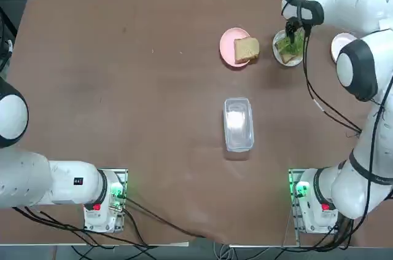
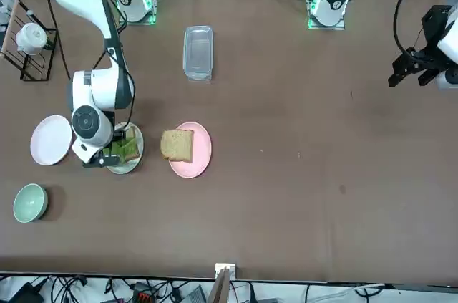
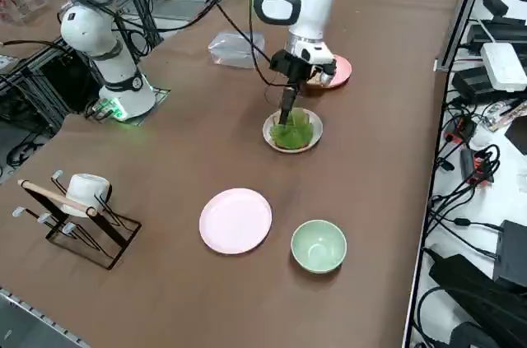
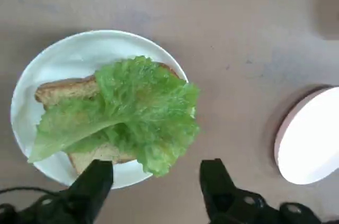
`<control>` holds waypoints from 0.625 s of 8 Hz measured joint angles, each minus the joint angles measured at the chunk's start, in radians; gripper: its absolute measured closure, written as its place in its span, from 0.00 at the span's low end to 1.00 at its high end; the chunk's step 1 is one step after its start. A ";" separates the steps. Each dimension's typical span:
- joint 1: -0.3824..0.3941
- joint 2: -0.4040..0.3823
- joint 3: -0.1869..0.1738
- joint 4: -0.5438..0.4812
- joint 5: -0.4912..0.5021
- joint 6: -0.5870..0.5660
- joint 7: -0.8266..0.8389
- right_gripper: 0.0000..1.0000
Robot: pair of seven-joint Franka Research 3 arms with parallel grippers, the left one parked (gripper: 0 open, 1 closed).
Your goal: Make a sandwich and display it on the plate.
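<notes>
Brown table (image 1: pixel 153 118) | right gripper (image 4: pixel 156 181) spread (nothing held) | above lettuce-topped bread (image 4: pixel 122 118) on white plate (image 4: pixel 37 75)

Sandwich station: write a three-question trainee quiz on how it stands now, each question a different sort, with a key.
1. True or false: a second bread slice already covers the lettuce on the white plate.
2. Where is the other bread slice? A) on the pink plate B) in the clear container C) in the green bowl
3. Fill in: the right gripper hangs above the lettuce with its fingers ____.

Key: 1 false; 2 A; 3 open.
</notes>
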 joint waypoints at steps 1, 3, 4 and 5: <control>0.001 -0.024 -0.001 0.035 0.000 -0.044 -0.008 0.00; 0.000 -0.061 -0.003 0.135 0.041 -0.154 -0.016 0.00; -0.001 -0.069 -0.006 0.175 0.117 -0.181 -0.018 0.00; -0.002 -0.069 -0.009 0.196 0.219 -0.189 -0.014 0.00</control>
